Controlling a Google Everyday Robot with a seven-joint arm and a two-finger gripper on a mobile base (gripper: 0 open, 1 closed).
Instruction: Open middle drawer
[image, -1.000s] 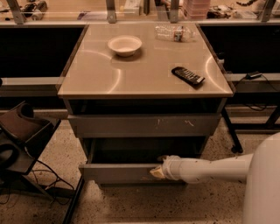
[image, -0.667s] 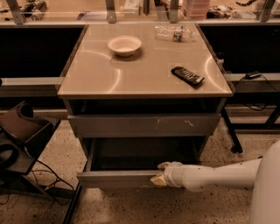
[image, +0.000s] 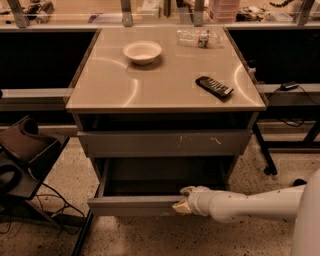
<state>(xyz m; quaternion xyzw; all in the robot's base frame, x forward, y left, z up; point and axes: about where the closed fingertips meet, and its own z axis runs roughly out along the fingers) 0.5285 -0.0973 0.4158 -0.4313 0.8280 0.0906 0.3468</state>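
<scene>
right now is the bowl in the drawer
No, the bowl sits on the cabinet top; the gripper is at the middle drawer front.

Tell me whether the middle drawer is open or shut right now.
Open. The middle drawer stands well forward of the scratched front above it, with its inside exposed. The gripper is at its front edge.

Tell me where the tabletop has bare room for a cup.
The front left of the tabletop, before the bowl, is bare; so is the middle, between bowl and packet. The back right holds the bottle. The gripper is at the front of the middle drawer.
</scene>
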